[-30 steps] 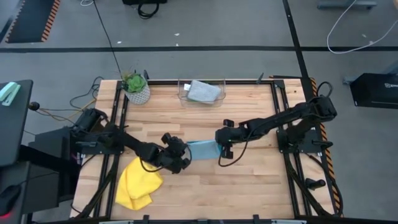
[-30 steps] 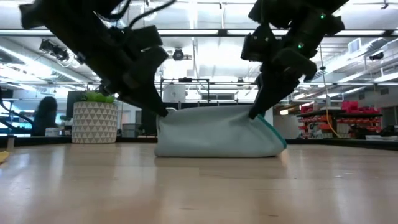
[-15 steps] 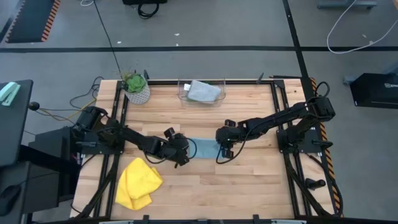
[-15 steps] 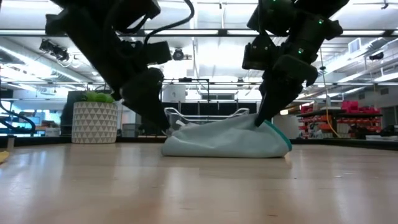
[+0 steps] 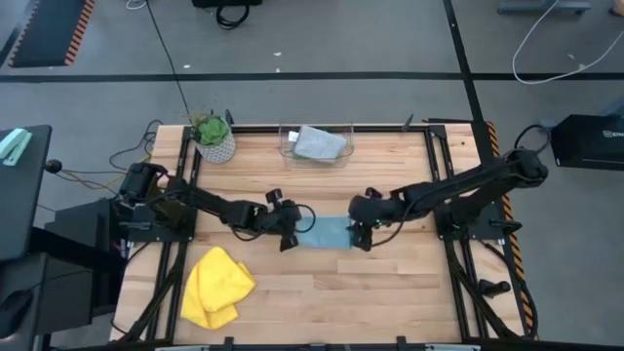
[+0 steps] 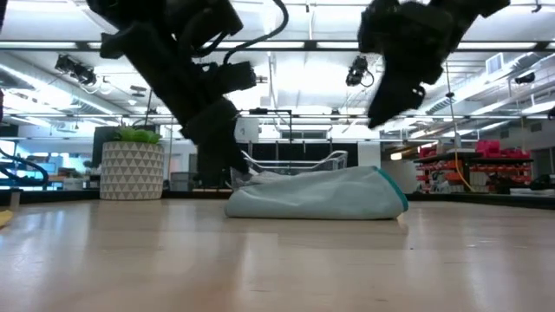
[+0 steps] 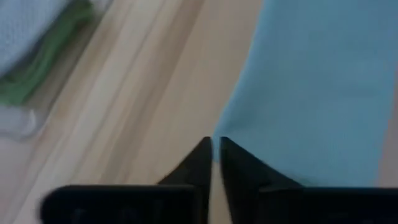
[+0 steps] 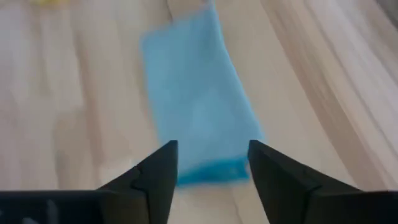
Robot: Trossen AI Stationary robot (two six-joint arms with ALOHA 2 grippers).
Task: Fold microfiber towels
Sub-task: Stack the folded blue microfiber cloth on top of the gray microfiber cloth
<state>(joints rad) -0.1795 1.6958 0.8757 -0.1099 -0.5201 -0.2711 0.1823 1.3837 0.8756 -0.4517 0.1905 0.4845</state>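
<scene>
A light blue towel (image 5: 329, 234) lies folded into a narrow strip in the middle of the table, flat on the wood (image 6: 321, 195). My left gripper (image 5: 292, 234) is shut, its fingertips (image 7: 205, 149) at the towel's left edge (image 7: 236, 118). My right gripper (image 5: 363, 237) stands open above the towel's right end (image 8: 211, 168), clear of it in the low view (image 6: 381, 104). A yellow towel (image 5: 216, 286) lies crumpled near the front left. A grey towel (image 5: 319, 142) rests in the clear bin, and a green one (image 7: 50, 62) shows under it. My left gripper's shut fingertips stand at the blue towel's left edge (image 7: 231, 127), slanting down from the table's left. The blue towel's corner shows between the fingers.
The clear bin (image 5: 289, 148) stands at the far edge in the middle. A potted plant (image 5: 213, 138) stands at the far left corner. Bare wood lies in front of the blue towel and to the right of the yellow one.
Only my right gripper has let go of the blue towel, whose held-up top edge has dropped onto the table. My right gripper has opened and risen off the towel's right end. My left gripper has moved toward the far edge and the right, rolling its wrist.
</scene>
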